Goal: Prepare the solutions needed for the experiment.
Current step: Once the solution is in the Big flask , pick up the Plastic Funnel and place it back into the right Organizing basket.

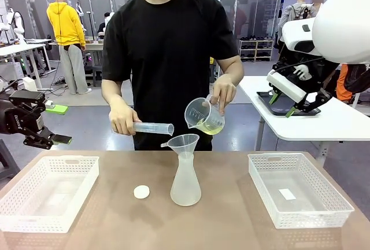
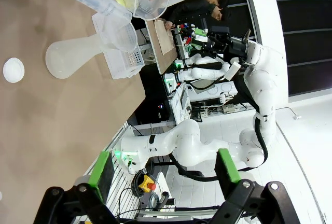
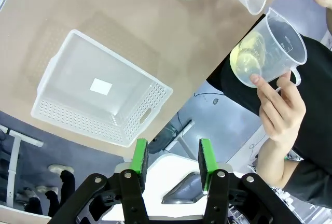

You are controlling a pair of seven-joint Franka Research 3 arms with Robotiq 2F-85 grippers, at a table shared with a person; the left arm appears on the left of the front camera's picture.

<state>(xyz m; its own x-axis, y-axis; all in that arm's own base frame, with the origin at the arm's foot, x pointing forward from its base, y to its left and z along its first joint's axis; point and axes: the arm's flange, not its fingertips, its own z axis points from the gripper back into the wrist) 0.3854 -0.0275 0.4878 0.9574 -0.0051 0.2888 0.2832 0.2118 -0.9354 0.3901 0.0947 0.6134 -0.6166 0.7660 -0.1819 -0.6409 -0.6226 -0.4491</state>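
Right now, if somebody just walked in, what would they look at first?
The person's hand across the table holds a clear plastic beaker of pale yellow-green liquid tilted above a clear funnel sitting in a frosted whitish conical flask at the table's middle. The other hand holds a clear measuring cylinder beside it. A white plastic basket sits at the left, another at the right.

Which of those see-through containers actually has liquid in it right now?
The tilted handled beaker held above the funnel: pale yellow-green liquid pools in it. The cylinder and the frosted flask look empty.
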